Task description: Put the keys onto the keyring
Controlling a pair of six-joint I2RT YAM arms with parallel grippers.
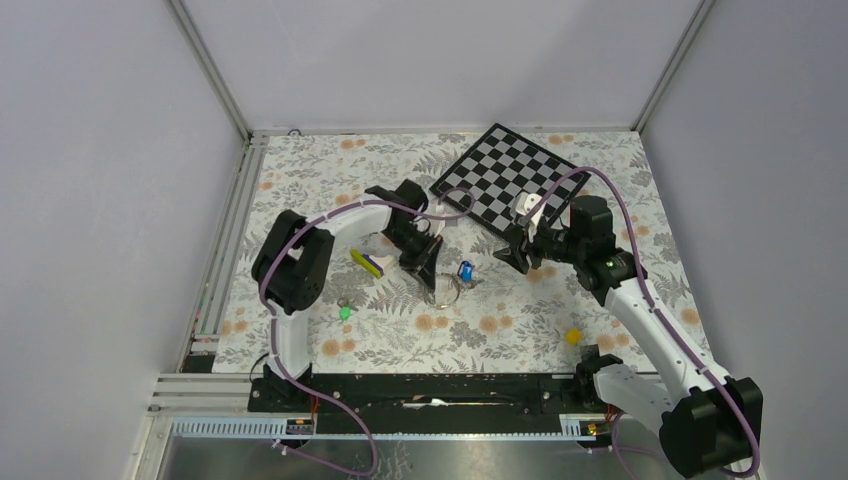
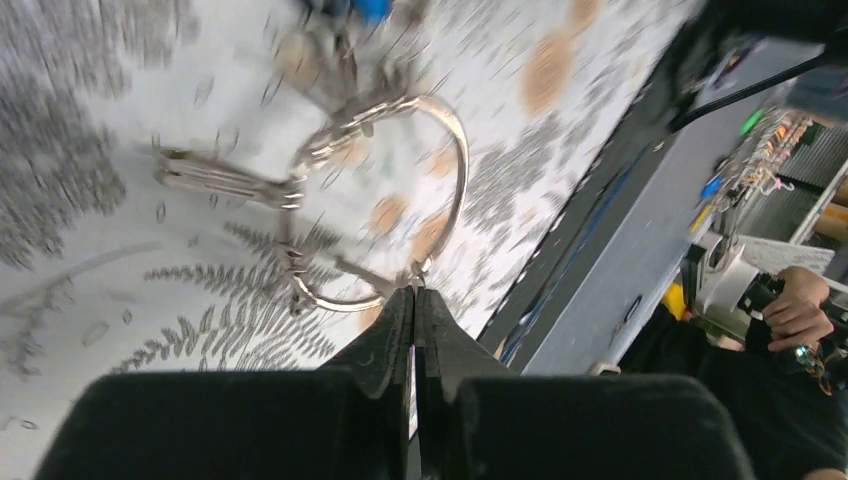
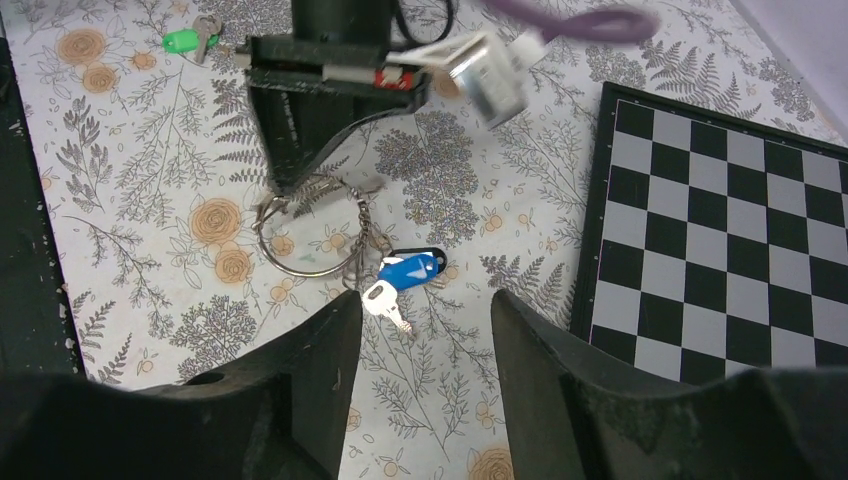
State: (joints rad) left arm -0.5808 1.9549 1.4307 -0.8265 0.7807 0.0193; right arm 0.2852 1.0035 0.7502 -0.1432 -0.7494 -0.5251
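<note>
The left fingers (image 2: 388, 335) are pressed together on the rim of the keyring (image 2: 462, 170), close to the tabletop (image 1: 520, 340). The right fingers (image 3: 320, 370) stand apart and empty to the right of the blue key (image 3: 410, 268) (already hanging on the ring, it seems). The green key (image 3: 183, 40) lies well apart. The pinch on the wire is thin, so a tug from the right could twist the ring loose or drag the bunch

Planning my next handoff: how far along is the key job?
Done: the blue key appears linked to the keyring. In hand: left end effector pinches it; right end effector hangs open to the right of the blue key. Left: the green key lies loose, apart.
</note>
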